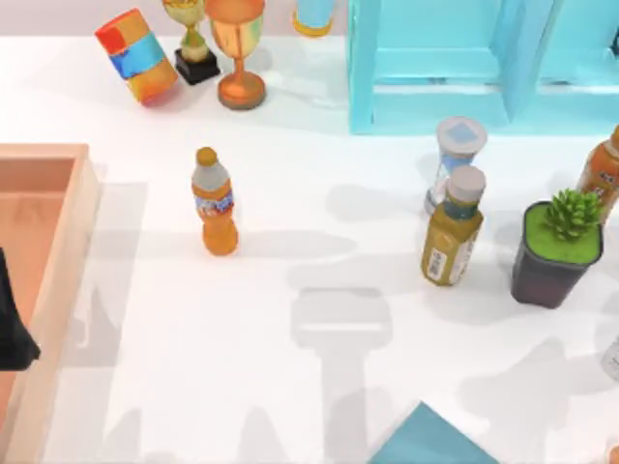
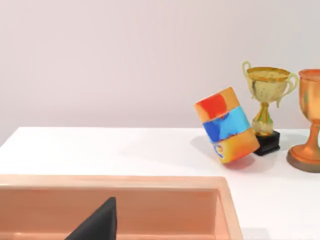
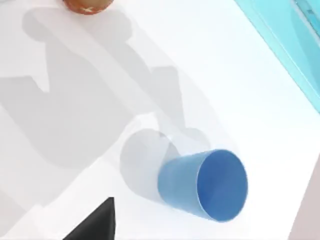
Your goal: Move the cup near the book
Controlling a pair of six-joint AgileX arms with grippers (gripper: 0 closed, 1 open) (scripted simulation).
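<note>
The sky-blue cup (image 3: 202, 185) appears in the right wrist view over the white table, its round end turned toward the camera and a soft shadow beside it. One dark fingertip (image 3: 95, 222) of my right gripper shows close by, with a gap between it and the cup. A pointed teal corner of the book (image 1: 426, 440) juts in at the top view's front edge, right of centre. My left gripper (image 1: 12, 333) is a dark shape at the far left over the wooden box, and its fingertip (image 2: 97, 222) hangs above the box's inside.
A wooden box (image 1: 58, 251) fills the left side. An orange bottle (image 1: 215, 203) stands mid-left. A striped cylinder (image 1: 138, 56) and two trophies (image 1: 237, 48) line the back. The turquoise shelf (image 1: 464, 68), a grey can (image 1: 456, 159), a yellow bottle (image 1: 453, 232) and a potted plant (image 1: 561, 246) crowd the right.
</note>
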